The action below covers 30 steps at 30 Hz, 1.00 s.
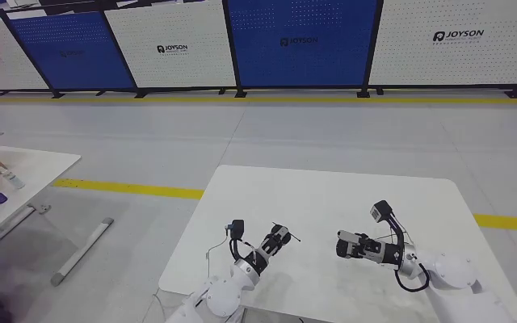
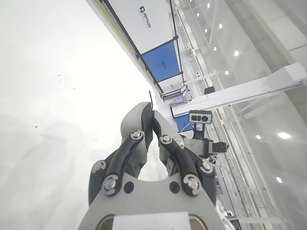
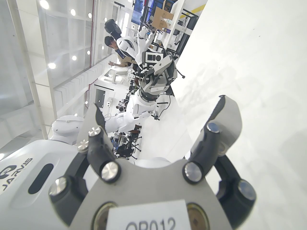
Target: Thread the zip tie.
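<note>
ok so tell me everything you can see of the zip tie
The thin black plastic zip tie is a narrow, flat strip clamped between the dark pads of the shut left claw. One short end pokes past the fingertips; the right wrist view shows another stretch sticking out, ending in a small head. It is held over the white table, seemingly touching only the claw.

we see the right gripper (image 3: pixel 159 102) close up, its two fingers (image 3: pixel 227 111) spread wide apart above the white table (image 3: pixel 251 48). farther off over the same table hangs the left gripper (image 3: pixel 171 66), turned toward us, with a thin black zip tie (image 3: pixel 181 73) poking out past its fingertips. white shelves (image 3: pixel 72 84) and round ceiling lights (image 3: pixel 44 3) line the room behind.
</note>
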Each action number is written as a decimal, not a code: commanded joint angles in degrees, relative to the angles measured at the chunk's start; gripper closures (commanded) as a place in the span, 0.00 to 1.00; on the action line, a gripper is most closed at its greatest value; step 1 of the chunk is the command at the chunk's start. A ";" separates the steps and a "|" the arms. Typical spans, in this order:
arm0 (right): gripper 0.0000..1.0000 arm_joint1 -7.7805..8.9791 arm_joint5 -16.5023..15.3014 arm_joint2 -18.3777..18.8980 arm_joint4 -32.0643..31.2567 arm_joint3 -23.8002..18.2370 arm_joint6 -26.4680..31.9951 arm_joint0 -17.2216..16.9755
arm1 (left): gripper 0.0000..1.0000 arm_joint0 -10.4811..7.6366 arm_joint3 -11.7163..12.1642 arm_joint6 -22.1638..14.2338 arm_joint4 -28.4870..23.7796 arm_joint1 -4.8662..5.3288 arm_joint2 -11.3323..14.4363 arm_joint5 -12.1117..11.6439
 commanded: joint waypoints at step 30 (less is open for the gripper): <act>0.00 0.00 0.00 0.00 0.00 0.00 0.00 0.00 | 1.00 -0.54 -0.30 -8.90 -17.37 -0.55 -0.72 3.18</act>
